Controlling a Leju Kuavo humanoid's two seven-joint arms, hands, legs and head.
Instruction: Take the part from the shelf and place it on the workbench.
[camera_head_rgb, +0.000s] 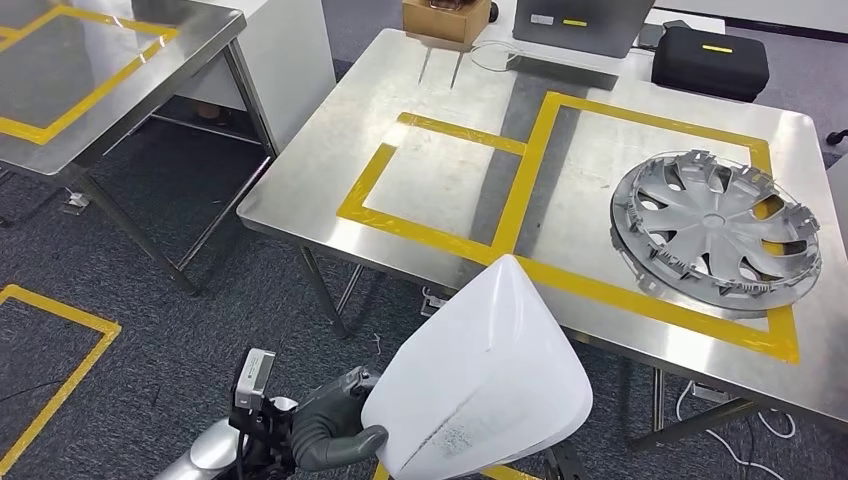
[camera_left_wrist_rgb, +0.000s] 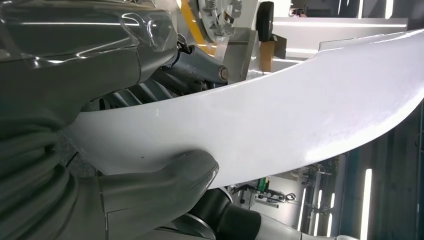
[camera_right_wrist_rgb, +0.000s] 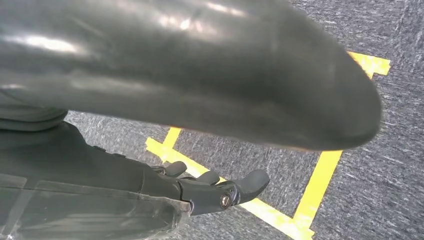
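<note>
1. The white part (camera_head_rgb: 480, 385) is held up near the camera, short of the workbench (camera_head_rgb: 440, 180)'s near edge.
2. The left hand (camera_head_rgb: 330, 425) grips the part's lower left edge, thumb (camera_left_wrist_rgb: 165, 182) pressed on its face.
3. The right hand (camera_right_wrist_rgb: 210, 187) hangs over carpet, fingers loosely extended, holding nothing.
4. A silver hubcap (camera_head_rgb: 715, 228) lies on the workbench's right side.

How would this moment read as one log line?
left hand: holds white part | right hand: empty, fingers apart | workbench: part not placed
</note>
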